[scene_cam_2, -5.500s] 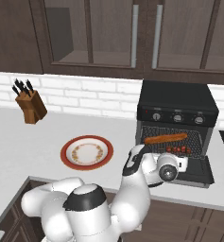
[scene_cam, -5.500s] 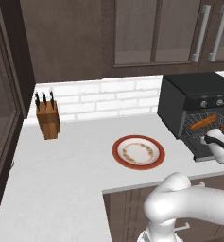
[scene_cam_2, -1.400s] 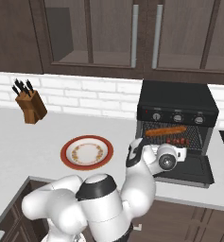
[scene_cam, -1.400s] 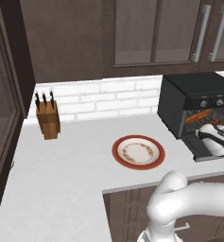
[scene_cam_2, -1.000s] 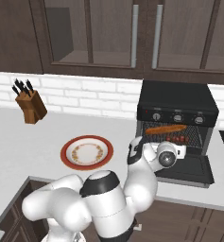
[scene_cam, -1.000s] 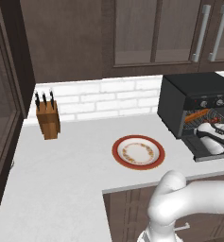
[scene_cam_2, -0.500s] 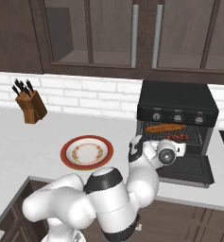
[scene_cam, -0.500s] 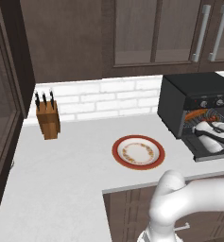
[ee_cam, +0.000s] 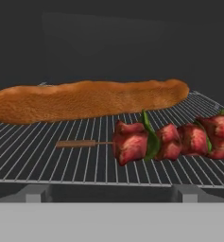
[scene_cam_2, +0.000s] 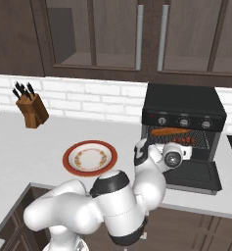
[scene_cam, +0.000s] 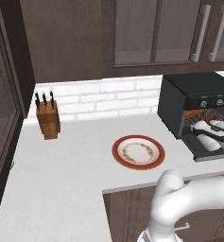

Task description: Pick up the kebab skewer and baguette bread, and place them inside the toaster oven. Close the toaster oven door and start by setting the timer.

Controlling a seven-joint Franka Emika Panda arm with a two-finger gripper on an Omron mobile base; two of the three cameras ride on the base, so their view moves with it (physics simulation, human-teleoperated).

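**Both foods on the rack; door and timer outstanding**

You will find the loading part of the task complete as far as the pictures show. In the hand view, the baguette bread [ee_cam: 87, 100] lies lengthwise across the back of the wire rack [ee_cam: 47, 158], and the kebab skewer [ee_cam: 165, 141] rests on the same rack just in front of it, its bare stick end pointing left and its meat chunks toward the right. The two look close together; whether they touch cannot be told from this angle.

The gripper [scene_cam_2: 185, 152] sits at the mouth of the toaster oven [scene_cam_2: 183, 105], level with the rack. Its fingers are spread wide and hold nothing; both foods lie free on the wires.

The toaster oven door [scene_cam_2: 196, 174] is dropped flat in front of the cavity, so the oven is not yet closed. The knobs [scene_cam_2: 184, 122] along the top front appear untouched, though their settings are too small to read.

Your judgement should be: two placements done, two steps left. You must clear the hand from the opening, raise the door until it shuts, then turn the timer knob. The plate [scene_cam: 138, 152] on the counter [scene_cam: 71, 160] now carries no food
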